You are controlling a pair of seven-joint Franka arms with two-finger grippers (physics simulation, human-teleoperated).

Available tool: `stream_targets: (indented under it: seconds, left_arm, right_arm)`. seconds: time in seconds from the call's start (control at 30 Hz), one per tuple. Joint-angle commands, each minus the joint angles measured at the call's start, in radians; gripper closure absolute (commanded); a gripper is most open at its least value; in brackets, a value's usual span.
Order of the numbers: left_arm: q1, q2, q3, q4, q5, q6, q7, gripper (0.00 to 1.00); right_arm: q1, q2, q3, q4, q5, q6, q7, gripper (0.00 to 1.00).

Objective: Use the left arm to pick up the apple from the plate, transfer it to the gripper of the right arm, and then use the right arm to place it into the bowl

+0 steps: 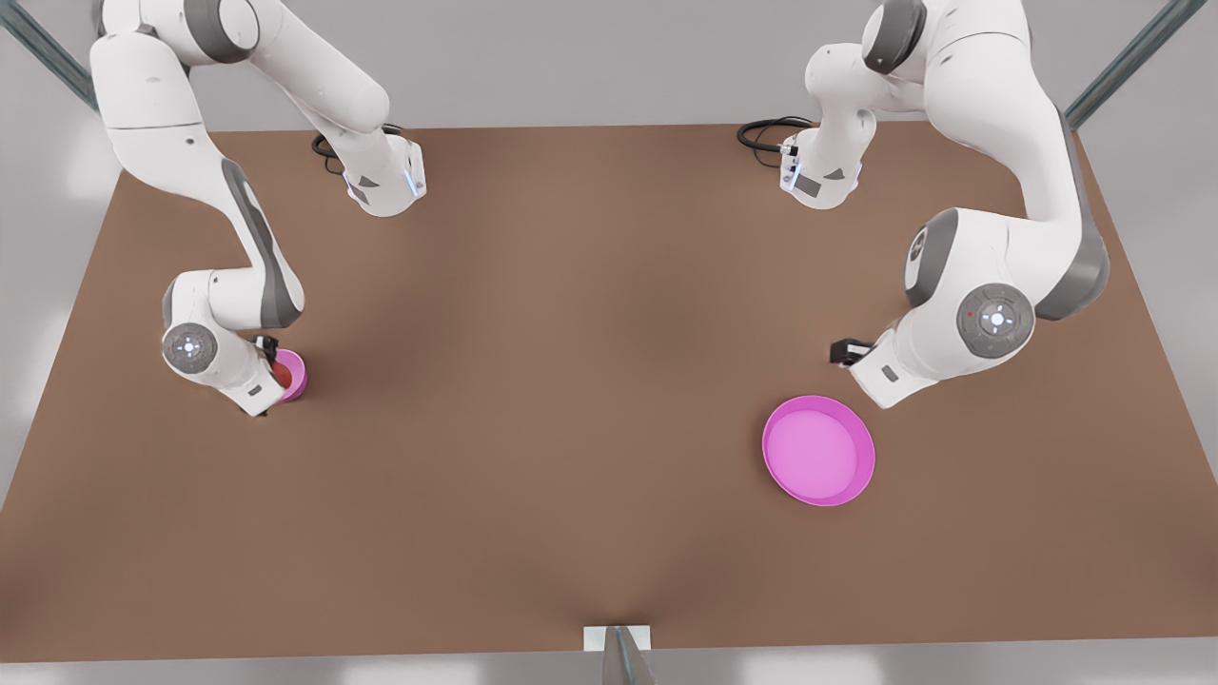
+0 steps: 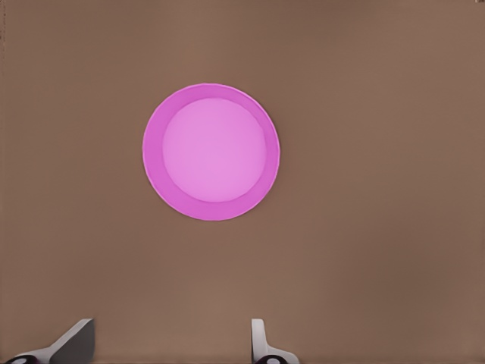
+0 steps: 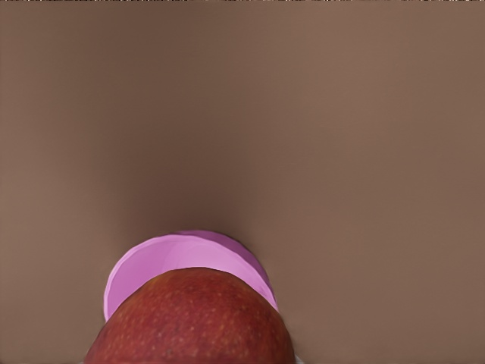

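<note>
The red apple [image 3: 189,322] sits right at my right gripper [image 1: 274,369], over the small pink bowl [image 3: 151,262]. The apple hides the fingers. On the front view's left, the bowl [image 1: 295,374] peeks out beside that arm's wrist, with a bit of apple [image 1: 283,379] showing red against it. The flat pink plate [image 2: 211,152] lies bare on the table, also seen on the front view's right, plate [image 1: 818,450]. My left gripper [image 2: 170,350] hangs above and just off the plate, open, with nothing between its fingertips [image 2: 76,343].
Everything rests on a brown table [image 1: 571,381]. The left arm's wrist [image 1: 885,376] hovers just beyond the plate. Black cables [image 1: 766,133] lie by the arm bases at the far edge. A small grey bracket [image 1: 617,642] sticks up at the near edge.
</note>
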Motion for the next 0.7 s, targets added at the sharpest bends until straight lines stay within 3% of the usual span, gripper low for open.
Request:
stream_targets:
  seconds: [0.0,0.47,0.5,0.53,0.67]
  left_arm:
    - [0.000,-0.001,0.000,0.000,0.000,-0.005,-0.020,0.00]
    - [-0.001,-0.001,0.000,-0.001,0.001,-0.005,-0.027,0.00]
    - [-0.001,-0.001,0.000,-0.001,0.001,-0.005,-0.027,0.00]
    - [-0.003,-0.001,0.000,-0.001,0.001,-0.005,-0.028,0.00]
    - [-0.004,-0.001,-0.002,-0.001,0.001,-0.005,-0.028,0.00]
  right_arm:
    - [-0.016,-0.011,0.000,-0.037,-0.004,0.162,0.203,0.51]
    - [-0.106,0.010,0.000,-0.126,-0.002,0.211,0.198,0.51]
    - [-0.106,0.010,0.000,-0.127,0.000,0.211,0.198,0.35]
    - [-0.106,0.010,0.000,-0.129,0.000,0.211,0.198,0.00]
    - [-0.105,0.010,0.000,-0.129,-0.002,0.211,0.197,0.00]
